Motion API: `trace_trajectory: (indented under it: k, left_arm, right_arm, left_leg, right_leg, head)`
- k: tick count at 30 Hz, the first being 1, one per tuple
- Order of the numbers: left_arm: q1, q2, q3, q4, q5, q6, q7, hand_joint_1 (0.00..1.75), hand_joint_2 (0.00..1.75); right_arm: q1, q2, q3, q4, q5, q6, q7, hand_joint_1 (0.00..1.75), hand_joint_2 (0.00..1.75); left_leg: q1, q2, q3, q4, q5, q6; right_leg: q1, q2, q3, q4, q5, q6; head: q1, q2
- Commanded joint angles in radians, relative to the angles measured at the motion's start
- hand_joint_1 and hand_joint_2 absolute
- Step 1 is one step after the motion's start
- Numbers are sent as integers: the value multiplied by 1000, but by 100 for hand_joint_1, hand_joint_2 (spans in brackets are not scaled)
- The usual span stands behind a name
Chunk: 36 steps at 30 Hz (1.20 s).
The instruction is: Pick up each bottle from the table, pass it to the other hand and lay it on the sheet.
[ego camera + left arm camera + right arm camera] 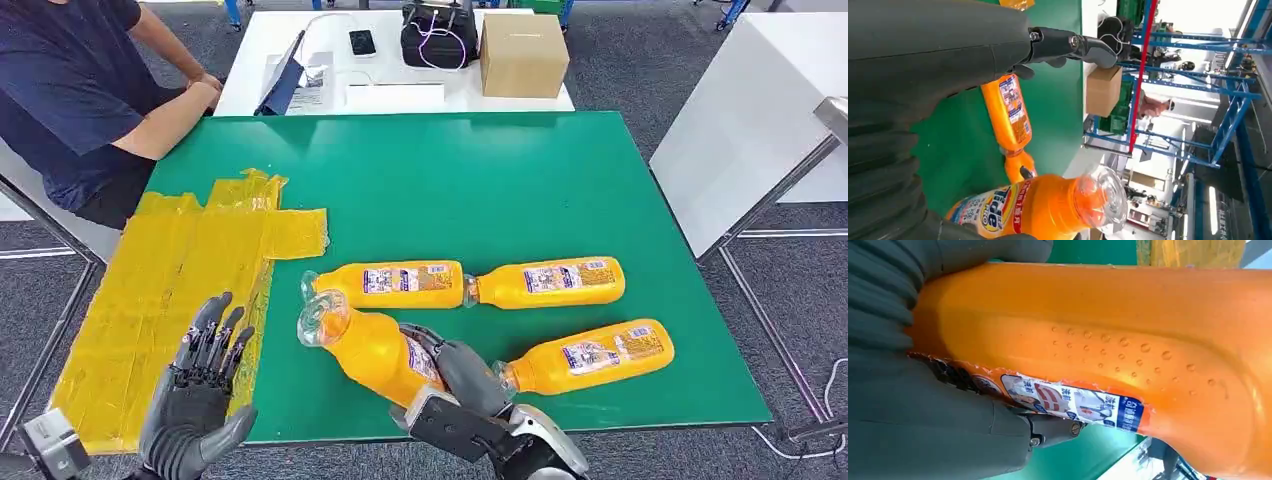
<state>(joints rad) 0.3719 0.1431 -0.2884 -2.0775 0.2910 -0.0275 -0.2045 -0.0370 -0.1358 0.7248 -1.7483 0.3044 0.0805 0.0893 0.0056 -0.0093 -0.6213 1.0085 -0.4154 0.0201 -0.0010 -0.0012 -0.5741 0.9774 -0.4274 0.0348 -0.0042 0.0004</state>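
Near the surface's (560,180) front edge, the right hand (455,372) clamps a bottle (370,350), cap aimed toward the waiting, spread-fingered left hand (200,400) for handover.

Bright even overhead light, soft shadows, blown-out background in left wrist view

counter: green-topped rectangular counter (480,190)
sheet: crinkled yellow plastic sheet (160,290) spread over the counter's left part, overhanging its left edge
bottles: three orange plastic bottles lying on their sides right of the sheet (395,283), (550,281), (595,356)
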Motion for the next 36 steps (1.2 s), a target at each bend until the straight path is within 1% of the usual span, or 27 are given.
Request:
trace_trajectory:
  k: [1,2,4,5,9,11,12,14,18,19,20,22,23,25,27,28,30,31,32,33,34,36]
  left_arm:
    - [-36,-3,-7,64,14,-25,29,0,175]
    - [-39,-13,8,71,45,-33,36,0,175]
    - [-62,-28,28,98,112,-62,61,0,175]
    - [-69,-31,30,105,114,-65,63,0,175]
    - [-109,-52,29,137,119,-107,88,0,175]
    - [-115,-53,22,145,124,-120,94,0,175]
    - [-117,-54,21,150,144,-134,101,0,175]
    - [-119,-55,21,158,159,-145,104,0,175]
    - [-130,-62,22,175,172,-152,106,0,175]
    - [-131,-62,21,175,173,-155,106,0,175]
    - [-135,-63,17,175,174,-159,106,0,175]
    - [-142,-65,12,176,162,-158,103,0,175]
    - [-147,-66,7,177,142,-156,94,0,175]
    - [-160,-62,-6,184,142,-169,94,0,175]
    - [-162,-61,-8,185,138,-171,91,0,175]
    - [-162,-61,-8,185,138,-171,91,0,175]
    - [-162,-61,-8,185,138,-171,91,0,175]
    - [-162,-61,-8,185,138,-171,91,0,175]
    - [-162,-61,-8,185,138,-171,91,0,175]
    - [-165,-58,-12,187,130,-174,85,0,175]
    - [-168,-56,-17,189,119,-179,79,0,175]
    - [-180,-55,-31,195,83,-186,60,0,175]
  right_arm:
    - [-66,-2,44,49,31,19,8,175,175]
    - [-69,-1,49,47,33,24,5,175,175]
    - [-78,4,55,51,34,27,1,175,175]
    - [-80,5,54,53,34,27,1,175,175]
    - [-84,4,49,60,33,28,0,175,175]
    - [-83,4,46,56,34,27,-3,175,175]
    - [-83,5,45,54,35,28,-5,175,175]
    - [-83,6,45,53,36,29,-7,175,175]
    - [-86,9,47,56,33,32,-12,175,175]
    - [-86,9,46,57,30,33,-15,175,175]
    - [-85,10,46,58,22,36,-20,175,175]
    - [-84,10,45,60,-11,54,-30,175,175]
    - [-83,9,45,62,-42,71,-35,175,175]
    - [-84,6,46,71,-129,120,-52,175,175]
    - [-85,6,47,73,-141,126,-54,175,175]
    - [-85,6,47,73,-141,126,-54,175,175]
    - [-85,6,47,73,-141,126,-54,175,175]
    - [-85,6,47,73,-141,126,-54,175,175]
    - [-85,6,47,73,-141,126,-54,175,175]
    - [-84,7,46,78,-169,140,-58,175,175]
    - [-87,5,46,81,-206,160,-63,175,175]
    - [-90,4,51,89,-272,190,-72,175,175]
  left_leg:
    - [0,1,3,-1,-1,0]
    - [0,2,5,-1,-1,-1]
    - [0,1,3,-1,0,0]
    - [0,2,5,-2,-1,-1]
    - [0,0,3,-1,0,0]
    - [0,1,5,-2,0,-1]
    - [0,1,3,-1,0,0]
    - [0,1,6,-2,-1,-1]
    - [0,1,2,-1,0,0]
    - [0,1,5,-2,-1,0]
    - [0,1,4,-1,0,0]
    - [-1,0,2,-1,0,0]
    - [0,1,4,-1,0,0]
    - [0,0,1,-1,0,0]
    - [0,0,6,-1,-1,-1]
    - [0,0,5,-1,-1,0]
    - [0,1,8,-1,-2,-1]
    - [0,1,2,-1,0,0]
    - [0,1,4,-1,-1,0]
    - [0,0,3,-1,0,0]
    - [0,1,5,-1,-1,0]
    - [0,0,2,-1,0,0]
  right_leg:
    - [0,1,2,-1,0,0]
    - [0,1,4,-1,-1,0]
    - [0,1,3,-1,0,0]
    - [0,1,5,-1,-1,0]
    - [0,0,3,-1,0,0]
    - [0,0,5,-2,0,0]
    - [0,1,3,-2,0,0]
    - [0,1,6,-2,-1,0]
    - [0,0,2,-1,0,0]
    - [0,1,5,-1,-1,0]
    - [0,0,4,-1,-1,0]
    - [0,0,2,-1,0,0]
    - [0,0,4,-1,0,0]
    - [0,0,1,-1,0,0]
    - [0,-1,6,-2,-1,0]
    - [0,-1,5,-1,-1,0]
    - [0,0,8,-2,-2,0]
    - [0,0,2,-1,0,0]
    - [0,0,4,-1,-1,0]
    - [0,0,3,-1,0,0]
    - [0,0,5,-1,-1,0]
    - [0,0,2,-1,0,0]
  head:
    - [0,0]
    - [0,0]
    - [0,0]
    - [0,0]
    - [0,0]
    - [0,0]
    - [0,0]
    - [0,0]
    - [0,0]
    - [0,0]
    - [0,0]
    - [0,0]
    - [0,0]
    - [0,0]
    - [0,0]
    - [0,0]
    - [0,0]
    - [0,0]
    - [0,0]
    - [0,0]
    - [0,0]
    - [0,0]
